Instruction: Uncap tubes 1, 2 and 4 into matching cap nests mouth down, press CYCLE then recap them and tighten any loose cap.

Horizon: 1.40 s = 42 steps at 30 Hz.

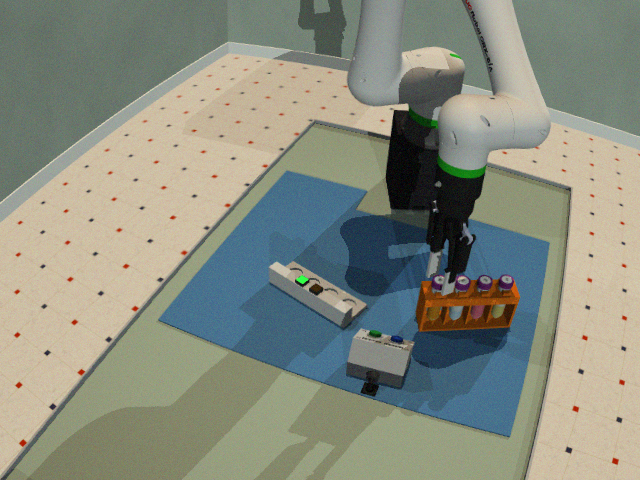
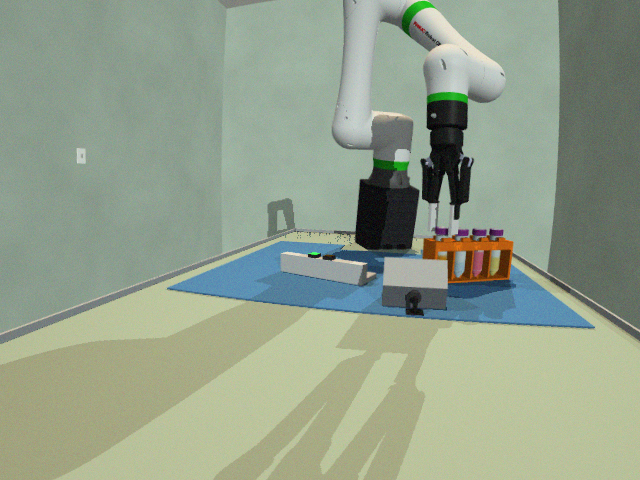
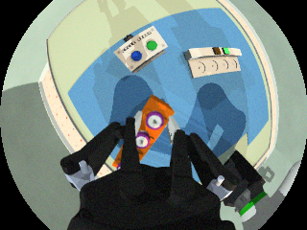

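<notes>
The orange decapping station (image 1: 465, 323) (image 2: 467, 241) (image 3: 161, 103) holds four tubes, each with a purple cap. My gripper (image 1: 443, 273) (image 2: 443, 227) (image 3: 154, 120) is open and empty. It points straight down, and its fingertips straddle the end cap (image 1: 437, 281) (image 2: 440, 231) (image 3: 153, 121), the leftmost in the top and exterior views, at about the height of its top. The neighbouring cap (image 1: 461, 282) (image 2: 463, 233) (image 3: 142, 142) stands just beside one finger. The cap tray (image 1: 310, 303) (image 2: 320, 267) (image 3: 214, 68) lies to the left, its nests empty. Its green lamp (image 1: 301, 280) (image 2: 313, 254) (image 3: 225, 50) is lit and the lamp (image 1: 315, 289) beside it is dark.
The small desk (image 1: 377, 359) (image 2: 413, 281) (image 3: 130, 46) stands in front of the station and carries the blue CYCLE key (image 1: 396, 338) (image 3: 136, 56) and the green READY key (image 1: 375, 333) (image 3: 152, 45). The arm's black base (image 1: 408, 175) (image 2: 386, 217) stands behind. All of it rests on a blue mat (image 1: 248, 232).
</notes>
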### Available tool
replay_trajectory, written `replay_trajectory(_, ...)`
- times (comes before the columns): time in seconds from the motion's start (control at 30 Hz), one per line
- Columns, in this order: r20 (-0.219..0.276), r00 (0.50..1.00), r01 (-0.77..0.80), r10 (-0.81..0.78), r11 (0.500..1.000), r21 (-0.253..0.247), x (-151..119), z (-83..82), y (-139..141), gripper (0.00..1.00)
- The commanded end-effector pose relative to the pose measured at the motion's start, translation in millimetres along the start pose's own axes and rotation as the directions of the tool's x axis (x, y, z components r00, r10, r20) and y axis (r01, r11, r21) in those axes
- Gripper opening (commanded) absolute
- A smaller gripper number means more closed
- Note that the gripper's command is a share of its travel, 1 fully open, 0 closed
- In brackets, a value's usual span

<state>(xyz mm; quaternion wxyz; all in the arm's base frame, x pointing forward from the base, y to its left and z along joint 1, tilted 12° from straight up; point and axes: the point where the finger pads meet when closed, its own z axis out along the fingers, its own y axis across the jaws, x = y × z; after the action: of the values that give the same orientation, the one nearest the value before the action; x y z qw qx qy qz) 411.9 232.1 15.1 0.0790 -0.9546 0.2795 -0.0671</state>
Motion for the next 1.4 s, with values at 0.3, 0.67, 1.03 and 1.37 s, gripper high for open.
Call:
replay_trajectory(0.3,0.000,1.000,0.000,0.000,1.000,0.000,0.1,0.3,-0.2,0.00)
replay_trajectory(0.67,0.000,0.980,-0.199,0.199,0.980,0.000,0.1,0.6,-0.2,0.00)
replay_trajectory(1.03,0.000,0.878,-0.479,0.479,0.878,0.000,0.1,1.0,-0.2,0.00)
replay_trajectory(1.37,0.000,0.707,-0.707,0.707,0.707,0.000,0.1,1.5,-0.2,0.00)
